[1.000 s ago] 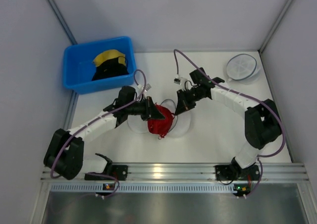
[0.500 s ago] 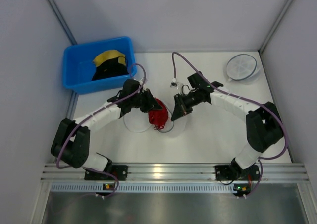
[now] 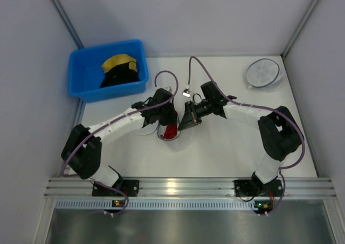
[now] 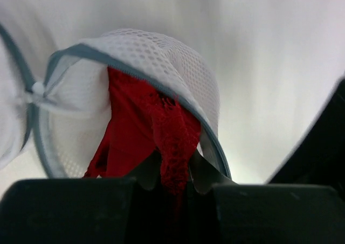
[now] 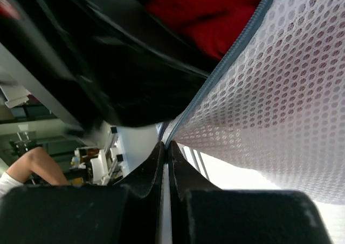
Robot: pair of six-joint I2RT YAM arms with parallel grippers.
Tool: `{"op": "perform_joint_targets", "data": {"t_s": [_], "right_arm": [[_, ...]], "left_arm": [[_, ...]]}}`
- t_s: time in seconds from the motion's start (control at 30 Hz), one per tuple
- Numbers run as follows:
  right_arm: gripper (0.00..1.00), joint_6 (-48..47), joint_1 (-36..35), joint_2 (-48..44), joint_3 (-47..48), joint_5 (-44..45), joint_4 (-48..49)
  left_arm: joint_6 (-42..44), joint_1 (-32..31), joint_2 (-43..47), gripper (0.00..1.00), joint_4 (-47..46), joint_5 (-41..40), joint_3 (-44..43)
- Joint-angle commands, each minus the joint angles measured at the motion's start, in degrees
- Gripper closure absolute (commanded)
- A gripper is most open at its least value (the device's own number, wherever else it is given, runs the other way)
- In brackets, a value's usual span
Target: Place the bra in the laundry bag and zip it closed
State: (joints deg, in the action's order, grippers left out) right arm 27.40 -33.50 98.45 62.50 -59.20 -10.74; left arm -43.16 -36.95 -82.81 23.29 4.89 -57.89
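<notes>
Red lace shows at the middle of the white tabletop [image 3: 232,147], where the two arms meet: the bra [image 3: 171,131] sits bunched under the left claw [image 3: 168,121], with the right claw [image 3: 185,122] just beside it.

From overhead the laundry bag is barely legible, only a pale translucent ring around the red cloth. The left wrist camera fills that in. One white mesh half of the laundry bag [image 4: 161,60] arches up and over the bra, its grey zipper rim [image 4: 207,141] curving down the side, and the other half lies flat at the left edge of the frame. The left claw [image 4: 172,176] is pinching a fold of the red lace between its fingertips [image 4: 145,174], the fabric reaching up into the hollow of the raised half.

The right wrist camera gives the opposite side. Honeycomb mesh fills the right of that frame, red cloth shows blurred at the top, and the zipper rim runs straight down into the tips of the right claw [image 5: 166,147]. Its fingers are pressed together on that rim, with no gap visible between them.

Only the overhead view takes in the rest of the tabletop. A blue bin [image 3: 105,45] at the far left holds a yellow garment [image 3: 118,61] and a black garment [image 3: 121,76]. A second round mesh bag [image 3: 263,72] lies at the far right corner, well apart from both arms.
</notes>
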Motion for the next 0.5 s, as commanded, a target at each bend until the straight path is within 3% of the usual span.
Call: {"op": "perform_joint_targets", "data": {"t_s": [0.0,0.13,0.23,0.27,0.3,0.33,0.47], "right_arm": [[1.0,3.7,0.9,-0.7,-2.3,-1.1,6.6],[1.0,2.8,5.0,-4.2,-7.6,1.1,5.4],[1.0,-2.0,8.4,-5.2,-8.8,3.1,-0.8],[1.0,-2.9,9.3,-5.3,-9.1,3.3,-1.8],[1.0,-4.0,10.7,-5.5,-9.0,3.8,-3.5],[1.0,-6.1,11.3,-5.5,-8.8,3.8,-5.9],[1.0,-7.8,12.6,-6.0,-9.1,3.7,-7.4]], "left_arm": [[1.0,-3.6,-7.2,1.0,1.8,-10.0,-4.2],[1.1,-4.7,-15.2,1.0,1.8,-11.8,-9.4],[0.6,-7.8,-17.2,0.97,1.8,-13.4,-11.2],[1.2,-8.4,-17.2,0.88,1.8,-13.7,-11.3],[1.6,-8.8,-16.5,0.65,1.8,-13.7,-11.4],[1.8,-9.3,-16.1,0.49,1.8,-13.5,-11.3],[5.4,-9.5,-11.3,0.27,1.7,-9.8,-10.5]]}}
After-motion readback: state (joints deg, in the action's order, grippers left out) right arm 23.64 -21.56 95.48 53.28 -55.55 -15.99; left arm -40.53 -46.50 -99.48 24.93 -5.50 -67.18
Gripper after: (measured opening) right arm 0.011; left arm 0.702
